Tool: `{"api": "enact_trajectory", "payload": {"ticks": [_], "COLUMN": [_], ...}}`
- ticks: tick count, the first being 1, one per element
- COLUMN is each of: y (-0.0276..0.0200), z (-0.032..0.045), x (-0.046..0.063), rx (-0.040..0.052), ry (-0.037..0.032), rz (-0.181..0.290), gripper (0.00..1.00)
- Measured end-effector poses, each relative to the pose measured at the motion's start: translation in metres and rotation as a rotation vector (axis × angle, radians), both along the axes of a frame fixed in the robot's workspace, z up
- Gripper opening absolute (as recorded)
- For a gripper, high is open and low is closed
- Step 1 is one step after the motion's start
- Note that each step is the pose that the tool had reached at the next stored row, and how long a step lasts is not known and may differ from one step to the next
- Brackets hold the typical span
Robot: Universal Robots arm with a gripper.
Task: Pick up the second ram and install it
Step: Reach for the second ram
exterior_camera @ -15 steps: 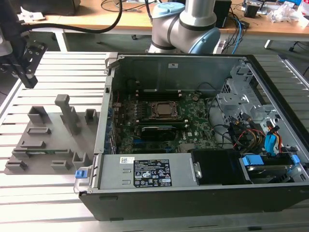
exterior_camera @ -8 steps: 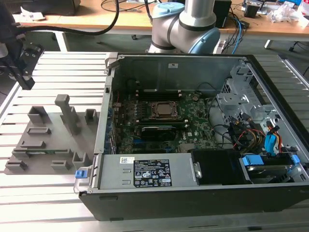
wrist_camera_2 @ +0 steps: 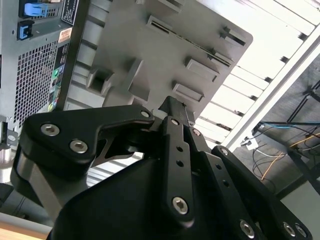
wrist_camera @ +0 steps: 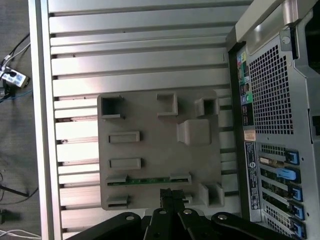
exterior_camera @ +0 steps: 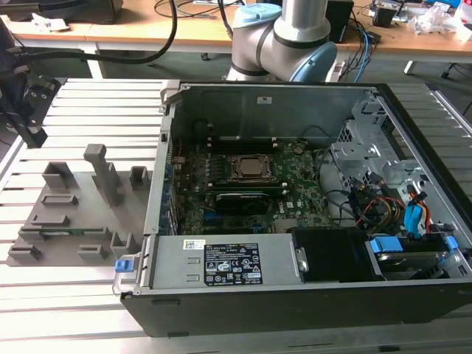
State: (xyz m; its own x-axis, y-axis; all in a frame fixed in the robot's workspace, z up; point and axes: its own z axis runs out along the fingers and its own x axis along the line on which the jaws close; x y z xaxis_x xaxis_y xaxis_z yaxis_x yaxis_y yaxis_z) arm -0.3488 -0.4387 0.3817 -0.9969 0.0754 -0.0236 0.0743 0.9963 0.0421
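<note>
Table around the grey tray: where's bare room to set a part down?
Exterior view: bare table slats on the near side of the grey tray and beyond it. Crowded: the tray's blocks and memory stick, and the open computer case.

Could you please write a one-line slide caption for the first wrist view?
Gripper hovers over grey holder tray with one green RAM stick beside computer case.

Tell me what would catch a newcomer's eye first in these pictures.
The open computer case dominates the exterior view's right, its motherboard exposed. At that view's left sits a grey holder tray; in the first wrist view a slim green ram stick lies in it, with the black gripper hovering close by.
</note>
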Motion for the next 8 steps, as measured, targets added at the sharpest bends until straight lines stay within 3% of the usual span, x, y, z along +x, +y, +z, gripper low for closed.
{"api": "enact_trajectory", "payload": {"ticks": [8], "y": [-0.0002], "z": [-0.0005], "x": [-0.0001], "rx": [-0.0003], "ry": [0.0002], "rz": [0.0], "gripper": [0.1]}}
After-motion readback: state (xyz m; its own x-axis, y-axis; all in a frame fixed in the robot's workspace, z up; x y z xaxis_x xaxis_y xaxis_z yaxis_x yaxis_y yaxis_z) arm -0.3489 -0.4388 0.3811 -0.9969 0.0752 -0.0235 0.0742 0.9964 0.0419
